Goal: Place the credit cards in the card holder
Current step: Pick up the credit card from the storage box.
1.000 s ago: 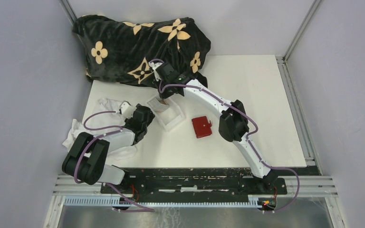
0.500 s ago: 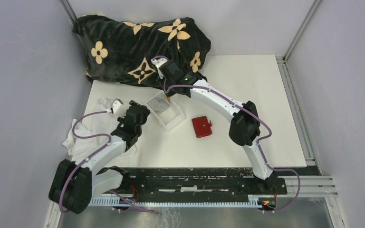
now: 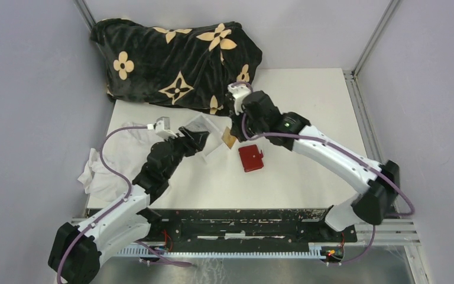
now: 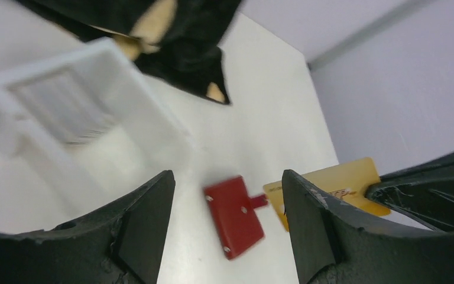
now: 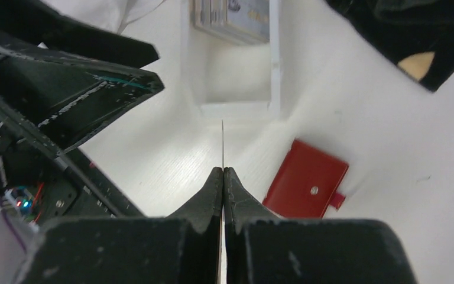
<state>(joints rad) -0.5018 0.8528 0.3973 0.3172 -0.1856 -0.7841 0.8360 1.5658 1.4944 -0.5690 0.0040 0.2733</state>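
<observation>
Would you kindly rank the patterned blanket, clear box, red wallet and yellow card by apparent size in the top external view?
Patterned blanket, clear box, red wallet, yellow card; the tilted card makes the last pair unsure.

Yellow-orange credit card (image 3: 229,137) held aloft, on edge — red card holder (image 3: 251,158) lies shut and flat nearby.

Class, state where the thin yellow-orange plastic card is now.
Seen from above, the yellow-orange card is pinched in the right pincer, between the clear plastic box and the red leather-like wallet.
</observation>
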